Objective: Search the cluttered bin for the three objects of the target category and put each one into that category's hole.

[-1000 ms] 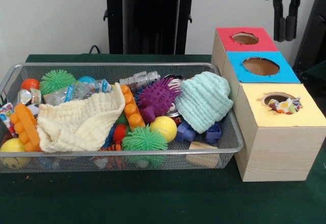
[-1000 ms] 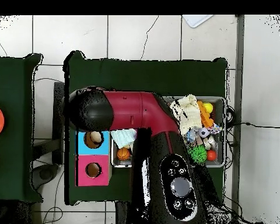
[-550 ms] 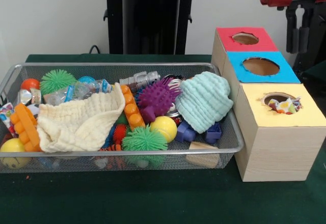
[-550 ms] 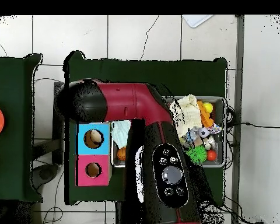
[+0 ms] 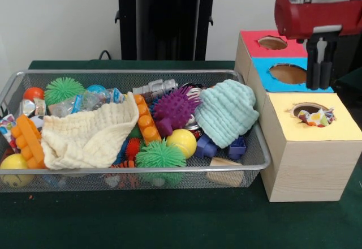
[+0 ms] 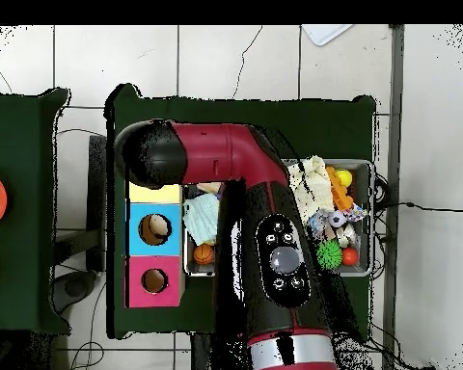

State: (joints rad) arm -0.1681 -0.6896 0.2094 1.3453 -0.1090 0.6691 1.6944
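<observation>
My gripper [image 5: 319, 85] hangs on the right, above the seam between the blue-topped box [image 5: 291, 74] and the yellow-topped box [image 5: 310, 125]. Its black fingers are shut, with nothing between them. The red-topped box [image 5: 272, 43] stands behind those two. A colourful crumpled item [image 5: 314, 116] shows inside the yellow hole. The wire bin [image 5: 130, 175] on the left holds a mint knitted cloth [image 5: 226, 112], a cream cloth [image 5: 87, 136], a purple spiky ball [image 5: 174, 108], green spiky balls [image 5: 160, 155], a yellow ball [image 5: 182, 141] and an orange brick strip [image 5: 145, 119]. In the overhead view the arm [image 6: 274, 260] hides much of the bin.
Blue bricks [image 5: 205, 147] and a wooden block [image 5: 224, 170] lie at the bin's front right. A plastic bottle [image 5: 85, 101] and a metal piece [image 5: 155, 87] sit at its back. Dark green cloth [image 5: 169, 220] covers the table.
The gripper has come down from the top edge and shifted slightly, now low over the blue and yellow boxes. The things in the bin have not moved.
</observation>
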